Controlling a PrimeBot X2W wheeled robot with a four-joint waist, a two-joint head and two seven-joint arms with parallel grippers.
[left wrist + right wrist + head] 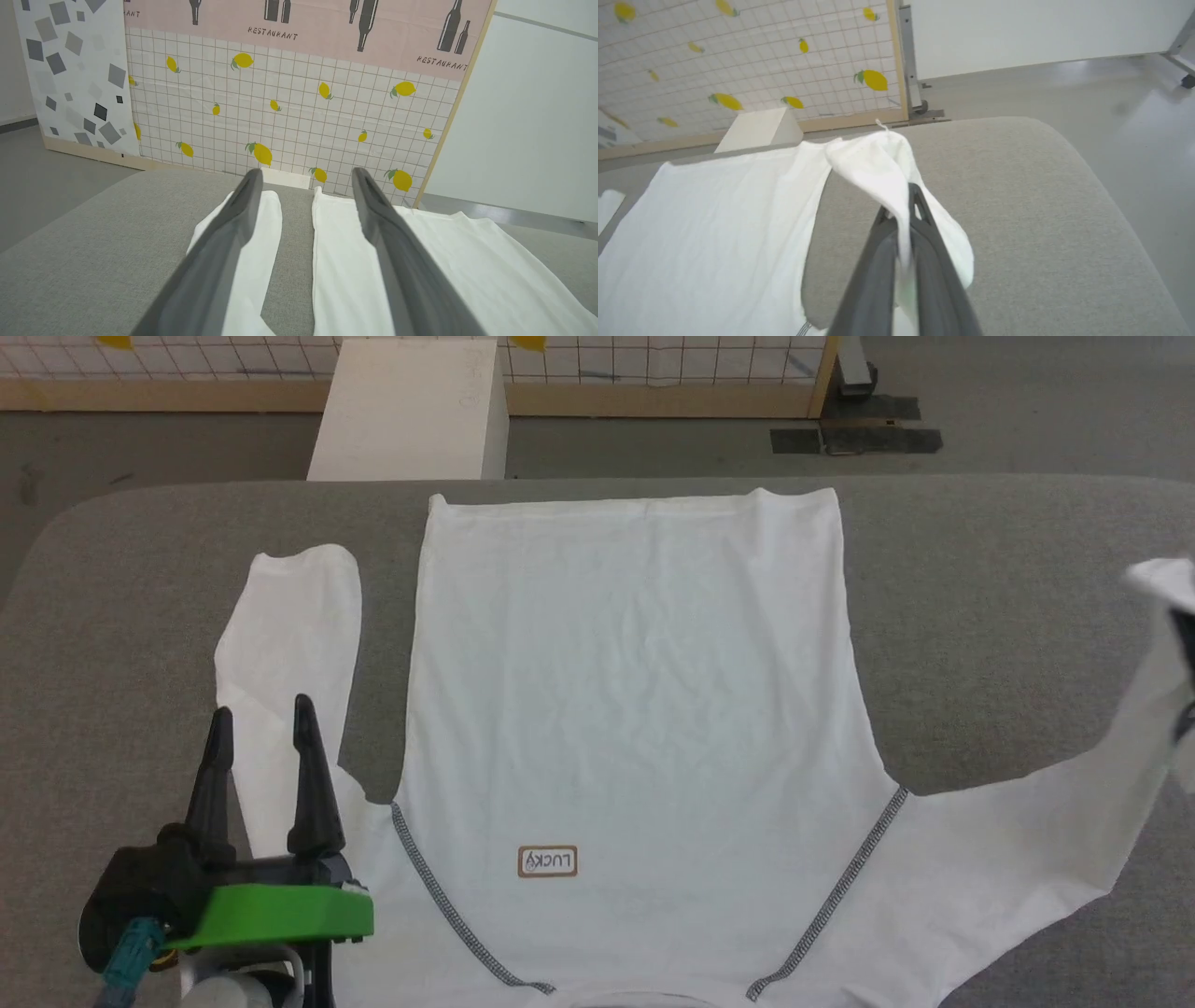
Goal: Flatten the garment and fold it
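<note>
The white long-sleeved garment [635, 709] lies flat on the grey table, collar toward me, hem at the far side, the "LUCKY" patch [548, 861] near the bottom. Its left sleeve [280, 653] lies straight beside the body. My left gripper [263, 721] hovers open over that sleeve, nothing between its fingers [233, 233]. The right sleeve [1027, 840] stretches out to the right and is lifted at its cuff [878, 163]. My right gripper [901, 210] is shut on that cuff, at the right edge [1186, 653] in the head view.
A rigid white box [411, 411] stands on the floor beyond the table's far edge. A tiled lemon-print partition [289, 107] runs behind it. The grey table [1008, 616] is rounded at its far corners; bare surface lies right of the shirt body.
</note>
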